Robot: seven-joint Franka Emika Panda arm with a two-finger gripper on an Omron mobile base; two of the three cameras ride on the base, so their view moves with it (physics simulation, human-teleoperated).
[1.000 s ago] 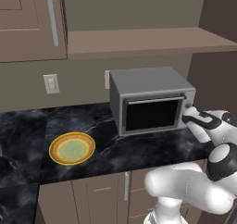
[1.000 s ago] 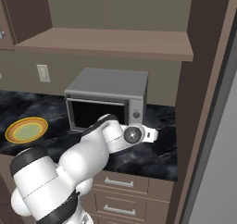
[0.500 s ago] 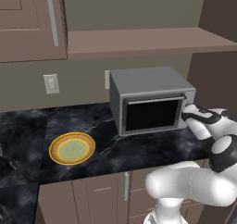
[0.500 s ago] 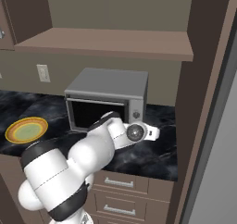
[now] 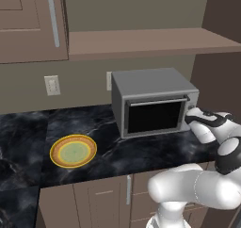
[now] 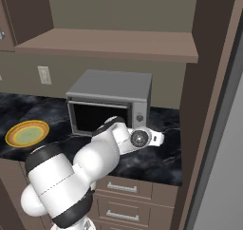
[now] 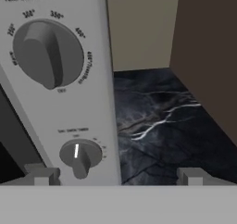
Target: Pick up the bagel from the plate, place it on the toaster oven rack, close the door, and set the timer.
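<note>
Yellow-rimmed, the plate (image 5: 73, 151) lies bare on the black marble worktop (image 5: 28, 133), well left of the oven (image 5: 153, 100), whose door (image 5: 154, 117) is shut. At the oven's right-hand control strip (image 7: 60, 89) the jaws (image 7: 115, 176) are spread, the timer knob (image 7: 80, 156) just beside the left fingertip (image 7: 41, 177).

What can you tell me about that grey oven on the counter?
The toaster oven is a grey metal-looking box standing on the black marbled counter against the wall. Its dark glass door is shut. A pale control strip on its right side bears a large temperature knob above a smaller knob. The claw hovers by that strip, open.
</note>
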